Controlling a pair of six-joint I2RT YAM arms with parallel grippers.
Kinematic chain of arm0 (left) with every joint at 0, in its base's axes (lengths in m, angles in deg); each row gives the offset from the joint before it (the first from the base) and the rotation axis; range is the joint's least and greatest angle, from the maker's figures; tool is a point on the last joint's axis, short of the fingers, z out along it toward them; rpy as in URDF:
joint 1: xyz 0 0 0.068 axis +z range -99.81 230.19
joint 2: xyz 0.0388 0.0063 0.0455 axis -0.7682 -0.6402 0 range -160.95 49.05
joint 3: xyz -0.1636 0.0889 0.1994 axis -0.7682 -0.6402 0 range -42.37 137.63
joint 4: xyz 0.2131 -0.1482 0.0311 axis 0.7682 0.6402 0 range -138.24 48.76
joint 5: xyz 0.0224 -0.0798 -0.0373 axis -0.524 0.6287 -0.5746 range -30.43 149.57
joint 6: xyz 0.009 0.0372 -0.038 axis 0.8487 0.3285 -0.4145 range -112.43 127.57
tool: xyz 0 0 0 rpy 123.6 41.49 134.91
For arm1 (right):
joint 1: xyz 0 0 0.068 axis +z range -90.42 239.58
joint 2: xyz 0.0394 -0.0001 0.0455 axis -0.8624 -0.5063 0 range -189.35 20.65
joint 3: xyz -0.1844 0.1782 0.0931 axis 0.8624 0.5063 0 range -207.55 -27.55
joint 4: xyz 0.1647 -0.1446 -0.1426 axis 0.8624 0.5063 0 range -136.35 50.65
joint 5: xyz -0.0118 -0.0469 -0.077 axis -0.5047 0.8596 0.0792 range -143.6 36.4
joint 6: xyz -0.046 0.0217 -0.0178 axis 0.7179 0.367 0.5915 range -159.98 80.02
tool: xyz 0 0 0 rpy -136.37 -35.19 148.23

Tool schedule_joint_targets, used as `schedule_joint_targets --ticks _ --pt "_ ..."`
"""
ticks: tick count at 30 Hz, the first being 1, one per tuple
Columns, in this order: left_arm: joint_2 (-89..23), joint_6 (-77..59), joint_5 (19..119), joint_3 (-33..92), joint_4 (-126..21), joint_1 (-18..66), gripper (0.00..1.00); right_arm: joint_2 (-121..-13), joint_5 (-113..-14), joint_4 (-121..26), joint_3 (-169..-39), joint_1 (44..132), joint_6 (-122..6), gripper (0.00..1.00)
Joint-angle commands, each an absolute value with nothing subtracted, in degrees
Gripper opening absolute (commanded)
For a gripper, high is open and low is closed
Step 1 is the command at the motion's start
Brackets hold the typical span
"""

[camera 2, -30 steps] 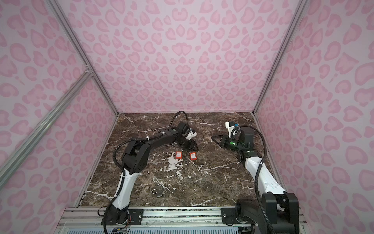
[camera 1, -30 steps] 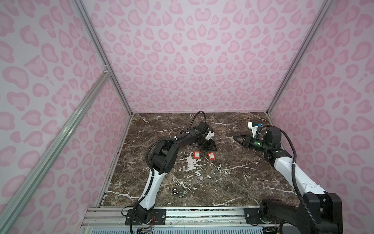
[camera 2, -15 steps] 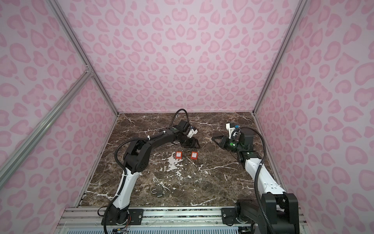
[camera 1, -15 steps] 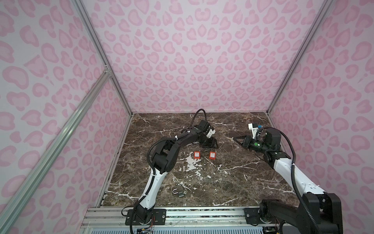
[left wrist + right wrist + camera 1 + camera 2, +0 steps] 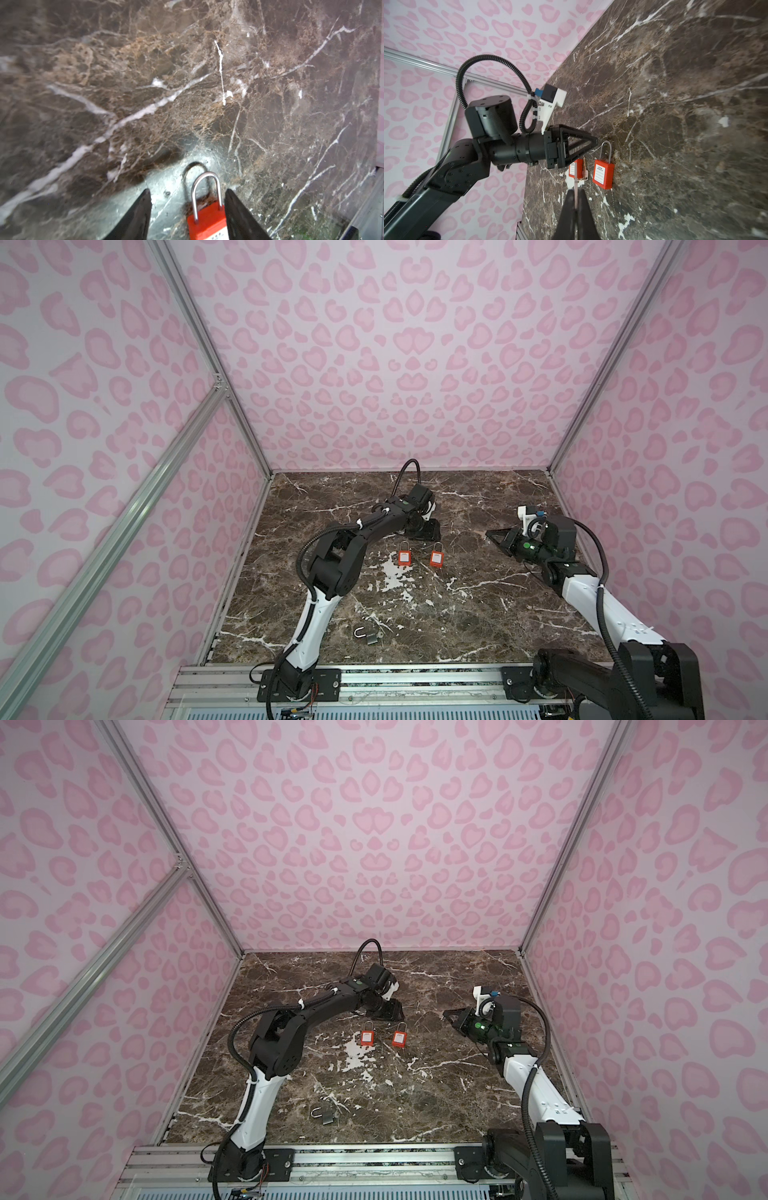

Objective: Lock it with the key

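Two red padlocks (image 5: 404,556) (image 5: 436,558) lie side by side mid-table, shackles toward the back wall; both top views show them (image 5: 367,1038) (image 5: 399,1039). My left gripper (image 5: 428,531) hangs just behind and over their shackles. In the left wrist view it (image 5: 187,191) is open with one red padlock (image 5: 207,220) between the jaws, close to one finger, gap on the other side; which of the two I cannot tell. My right gripper (image 5: 490,533) hovers to the right, shut on a thin key (image 5: 575,180) that sticks out edge-on from its fingertips (image 5: 576,190) toward the padlocks (image 5: 603,173).
A silver padlock (image 5: 368,635) with its shackle swung open lies near the front edge. Pink patterned walls close in the brown marble table (image 5: 478,614) on three sides. An aluminium rail (image 5: 415,680) carrying both arm bases runs along the front.
The left gripper has shifted slightly over the red padlocks. The right gripper has drifted a little toward the front right, still pinching the key.
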State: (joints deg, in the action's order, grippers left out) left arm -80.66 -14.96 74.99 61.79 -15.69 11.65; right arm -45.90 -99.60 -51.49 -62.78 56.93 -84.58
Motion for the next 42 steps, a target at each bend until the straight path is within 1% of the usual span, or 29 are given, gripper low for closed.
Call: schedule_joint_targets --ticks 1,9,11,13,20,26,42 --pt "-77.9 -16.6 68.9 61.1 -13.1 9.9 0.59 -45.7 -98.5 -51.8 -62.8 55.2 -84.0 0.00" --pt "-78.3 -17.7 61.2 63.0 -7.4 5.0 0.64 -45.3 -99.6 -50.1 -62.9 52.4 -82.4 0.00" --pt "-78.9 -17.9 60.1 63.8 -5.9 4.3 0.68 -45.4 -99.8 -50.3 -62.8 52.2 -82.4 0.00" --pt "-79.5 -18.0 59.5 64.4 -4.7 3.5 0.69 -45.6 -100.1 -50.4 -62.7 52.1 -82.5 0.00" --pt "-80.4 -19.5 59.6 64.5 -3.2 2.7 0.69 -45.1 -100.4 -51.0 -61.8 52.0 -82.5 0.00" --pt "-81.1 -21.7 61.3 64.6 -3.5 2.7 0.66 -45.4 -100.8 -51.6 -61.3 51.8 -82.7 0.00" --pt "-81.8 -23.8 60.0 64.4 -2.3 2.0 0.52 -46.3 -101.9 -52.0 -60.9 51.3 -82.0 0.00"
